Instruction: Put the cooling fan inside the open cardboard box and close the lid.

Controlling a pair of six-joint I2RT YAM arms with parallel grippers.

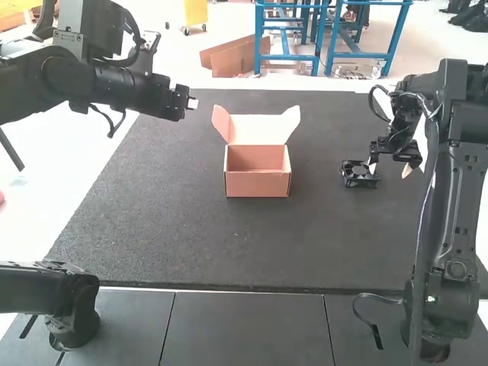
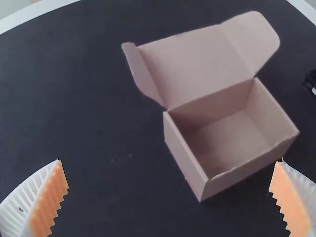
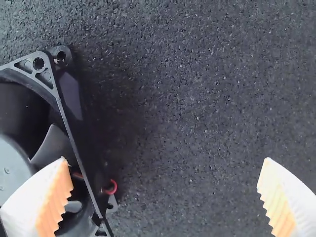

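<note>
Lying flat on the black mat (image 1: 152,198), well apart from the cardboard box (image 1: 258,171) toward the right arm, the cooling fan (image 1: 358,174) is not yet picked up, so you have the whole task ahead. Your right gripper (image 1: 396,158) hangs just over the fan's edge, spread wide and holding nothing; your left gripper (image 1: 183,101) hangs beyond the box's far left corner, also wide open and empty. The box stands empty with its lid (image 1: 255,126) raised, so I judge that grasping, placing and closing all remain.
</note>
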